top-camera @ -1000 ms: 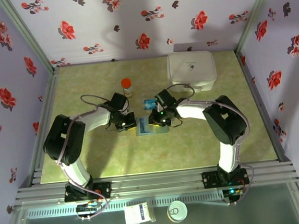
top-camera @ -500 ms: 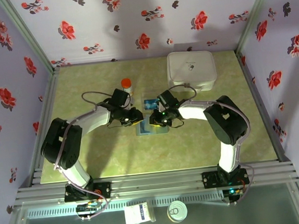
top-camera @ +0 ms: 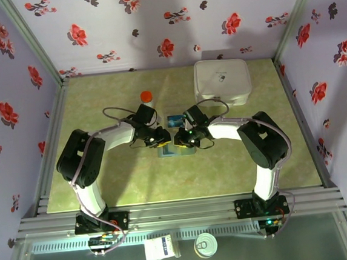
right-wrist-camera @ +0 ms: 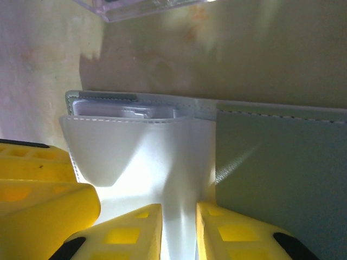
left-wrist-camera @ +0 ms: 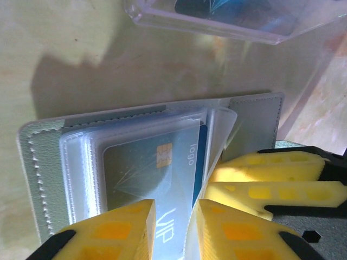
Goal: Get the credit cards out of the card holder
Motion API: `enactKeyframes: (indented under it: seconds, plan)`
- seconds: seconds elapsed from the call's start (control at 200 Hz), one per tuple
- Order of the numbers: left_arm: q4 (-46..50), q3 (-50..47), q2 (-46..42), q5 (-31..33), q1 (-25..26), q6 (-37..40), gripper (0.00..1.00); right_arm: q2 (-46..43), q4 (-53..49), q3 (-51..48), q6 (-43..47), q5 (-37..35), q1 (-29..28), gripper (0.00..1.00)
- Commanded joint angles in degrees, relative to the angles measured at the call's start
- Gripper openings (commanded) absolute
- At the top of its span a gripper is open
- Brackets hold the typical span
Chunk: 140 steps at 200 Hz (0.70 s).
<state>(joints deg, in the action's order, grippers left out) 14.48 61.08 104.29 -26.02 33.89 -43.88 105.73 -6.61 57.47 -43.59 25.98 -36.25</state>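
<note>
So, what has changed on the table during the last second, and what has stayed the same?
The left gripper moved right, from beside the card holder to over its left panel; its fingers now straddle a blue card in a clear sleeve. The right gripper stayed at the holder's right side, a pale flap between its fingers. The white case and bottle did not move.
</note>
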Motion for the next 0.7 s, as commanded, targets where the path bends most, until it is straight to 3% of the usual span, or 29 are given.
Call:
enactKeyframes:
  seconds: [0.0,0.515,0.695]
  plan:
    - [-1.3,1.8,0.9,-1.7,0.6,-1.2,0.25,-1.9,0.2,-1.2,-0.7,0.7,0.3,0.24]
    - [0.0,4.3,-0.9,-2.0,2.4,-2.0,0.24,-12.3,-3.9,-3.4,0.1,-4.9,2.7,0.25]
    - [0.5,6.1,0.2,-2.0,3.8,-2.4,0.28,-17.9,-6.3,-5.5,0.8,-7.9,5.5,0.28]
